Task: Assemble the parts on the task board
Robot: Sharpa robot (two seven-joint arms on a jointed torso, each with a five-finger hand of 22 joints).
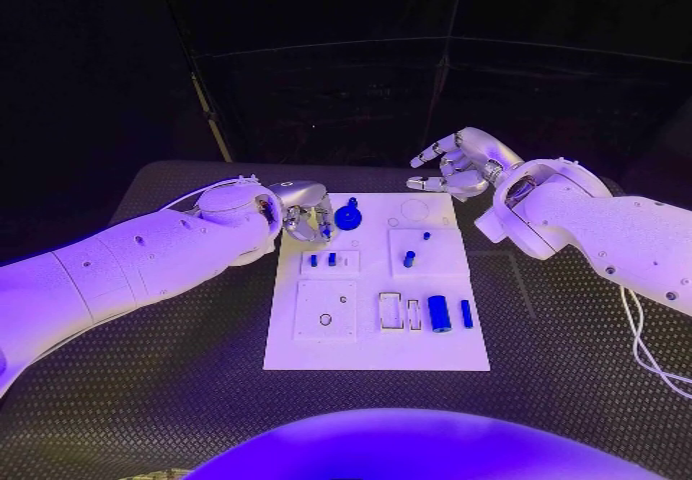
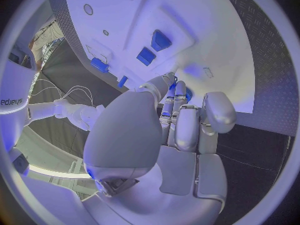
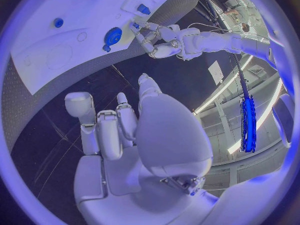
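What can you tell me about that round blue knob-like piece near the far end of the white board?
The blue knob is a small, glossy, plastic-looking part with a rounded body and a narrower top. It sits near the far left corner of the task board. In the right wrist view it looks like a disc with a small tab at one side. The left hand hovers right beside it, fingers pointing down; whether they touch it cannot be told. The right hand is well clear of it.
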